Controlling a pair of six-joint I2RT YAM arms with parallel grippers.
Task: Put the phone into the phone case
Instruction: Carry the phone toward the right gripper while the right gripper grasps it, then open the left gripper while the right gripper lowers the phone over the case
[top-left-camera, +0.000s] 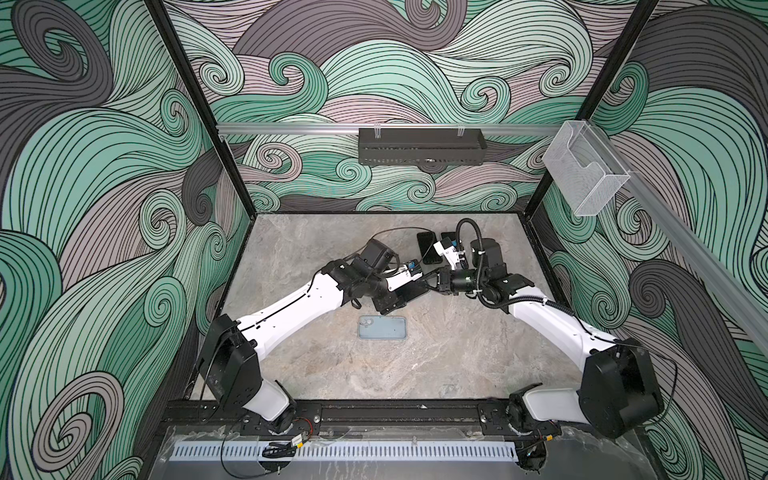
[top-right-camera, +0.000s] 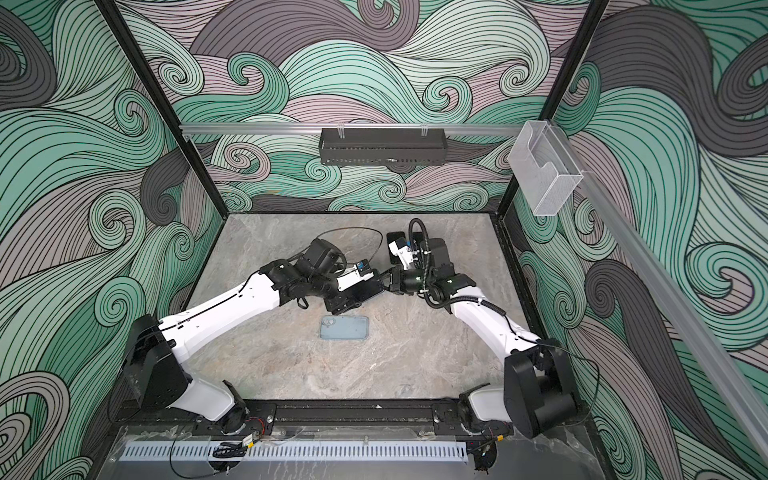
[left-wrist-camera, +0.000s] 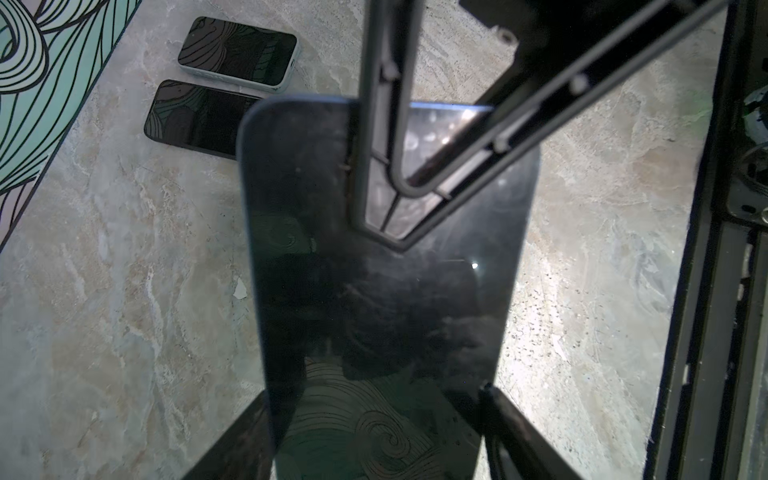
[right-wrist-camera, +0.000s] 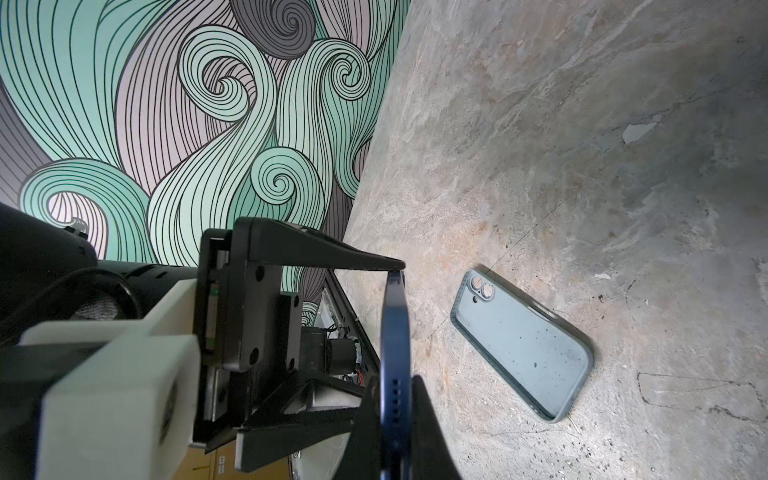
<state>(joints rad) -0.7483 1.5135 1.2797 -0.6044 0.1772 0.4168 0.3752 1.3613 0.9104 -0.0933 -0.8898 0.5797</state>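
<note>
Phone case (top-left-camera: 382, 328) on marbled tabletop (top-left-camera: 415, 370), swirl-patterned walls (top-left-camera: 104, 208)

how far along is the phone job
Done: the phone is picked up, off the table. In hand: left gripper and right gripper both grip it. Left: the case lies empty; the phone has yet to go in.

The phone (right-wrist-camera: 395, 345) shows a dark blue edge and black screen; the case (right-wrist-camera: 523, 345) is pale blue-grey, the table (top-left-camera: 415, 365) grey-beige marbled, the walls (top-left-camera: 374, 62) teal, mauve and grey swirls, the arms (top-left-camera: 291, 307) white and black.
</note>
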